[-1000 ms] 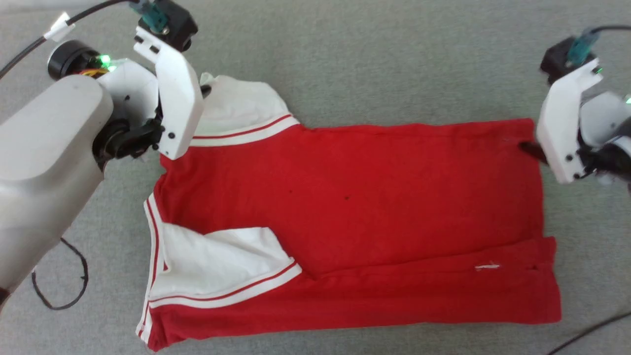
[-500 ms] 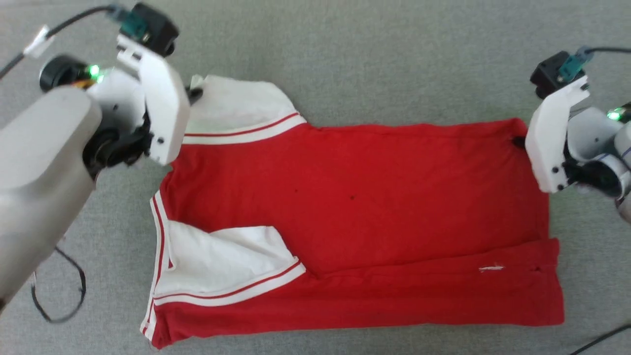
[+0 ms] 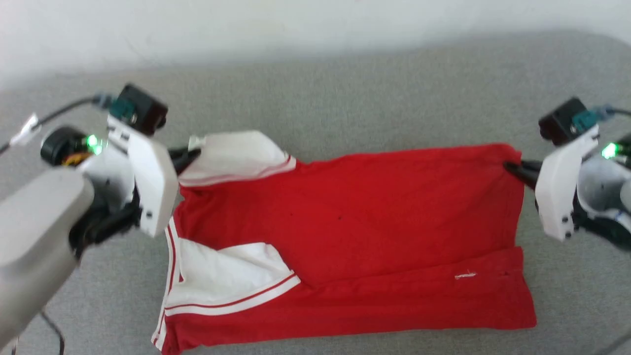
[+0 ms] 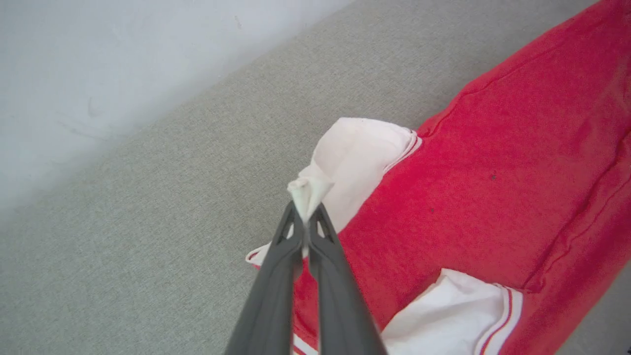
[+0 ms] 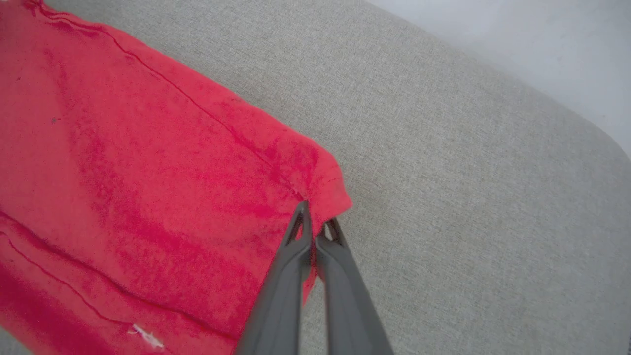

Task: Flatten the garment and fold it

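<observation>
The grey surface (image 3: pixel 345 88) carries the garment (image 3: pixel 369 207), mostly spread, one long side already folded in. On the left gripper (image 4: pixel 305 217) the jaws pinch the garment's white sleeve (image 4: pixel 355 153); on the right gripper (image 5: pixel 315 224) they pinch its hem corner (image 5: pixel 330 192) on the same edge. You should raise both ends level and evenly taut, so that edge folds over square.

light: bright, even | shadows: soft | head view: slightly blurred

Garment (image 3: pixel 345 217): red body, white short sleeves (image 3: pixel 222 268), red-and-white striped trim (image 3: pixel 231 300) at the sleeve seams. Bench (image 3: pixel 345 98) under the garment: pale grey, fine woven texture. Left gripper (image 4: pixel 305 213) and right gripper (image 5: pixel 315 217): dark grey fingers (image 4: pixel 276 276), white housings (image 3: pixel 148 182).
</observation>
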Tool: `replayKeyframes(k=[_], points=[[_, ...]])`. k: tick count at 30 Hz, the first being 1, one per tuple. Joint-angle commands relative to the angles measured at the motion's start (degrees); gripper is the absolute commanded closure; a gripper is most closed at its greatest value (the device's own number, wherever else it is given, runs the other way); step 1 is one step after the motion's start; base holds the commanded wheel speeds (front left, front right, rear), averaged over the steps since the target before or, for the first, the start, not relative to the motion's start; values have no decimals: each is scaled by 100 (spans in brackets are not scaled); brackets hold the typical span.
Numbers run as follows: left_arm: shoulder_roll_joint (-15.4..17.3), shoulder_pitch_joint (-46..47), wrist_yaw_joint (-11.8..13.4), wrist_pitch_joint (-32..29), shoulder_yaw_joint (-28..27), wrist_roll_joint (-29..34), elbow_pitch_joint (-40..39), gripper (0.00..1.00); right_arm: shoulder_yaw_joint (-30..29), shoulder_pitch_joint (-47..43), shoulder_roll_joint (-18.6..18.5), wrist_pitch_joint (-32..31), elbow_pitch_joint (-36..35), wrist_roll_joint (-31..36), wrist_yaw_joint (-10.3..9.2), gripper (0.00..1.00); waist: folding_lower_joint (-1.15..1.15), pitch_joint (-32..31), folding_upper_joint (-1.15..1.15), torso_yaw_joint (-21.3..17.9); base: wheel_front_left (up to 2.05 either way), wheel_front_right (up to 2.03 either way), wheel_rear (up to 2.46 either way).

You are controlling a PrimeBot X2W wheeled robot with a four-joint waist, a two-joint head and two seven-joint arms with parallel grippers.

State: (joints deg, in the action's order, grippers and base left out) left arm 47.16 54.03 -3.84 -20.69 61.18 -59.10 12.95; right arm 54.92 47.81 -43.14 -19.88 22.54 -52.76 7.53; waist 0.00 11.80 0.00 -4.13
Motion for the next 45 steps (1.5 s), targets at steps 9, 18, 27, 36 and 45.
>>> replayKeyframes(k=[9, 18, 27, 36, 45], points=[[931, -1453, 781, 449, 115, -333, -1313, 100, 22, -1066, -282, 507, -275, -136, -4, 100, 0, -681, 0, 57, 0, 0, 0], [1019, -2412, 1076, 798, 333, -718, -1394, 100, -50, -1847, -267, 645, -182, -241, -4, 100, 0, -603, 0, 116, 0, 0, 0], [453, -2692, 928, 1057, 460, -864, -603, 96, -2, -2028, 53, 778, 191, -197, -4, 0, 0, -479, 0, 114, 0, 0, 0], [493, -2813, 1269, 2614, -117, -612, -658, 0, -356, -1901, -322, 1036, -454, -221, -4, 0, 0, -824, 0, 94, 0, 0, 0], [2, -3232, 2902, 3565, -1590, 813, -1056, 0, -1073, -1806, -785, 391, -937, -355, -4, 0, 0, -813, 0, 160, 0, 0, 0]])
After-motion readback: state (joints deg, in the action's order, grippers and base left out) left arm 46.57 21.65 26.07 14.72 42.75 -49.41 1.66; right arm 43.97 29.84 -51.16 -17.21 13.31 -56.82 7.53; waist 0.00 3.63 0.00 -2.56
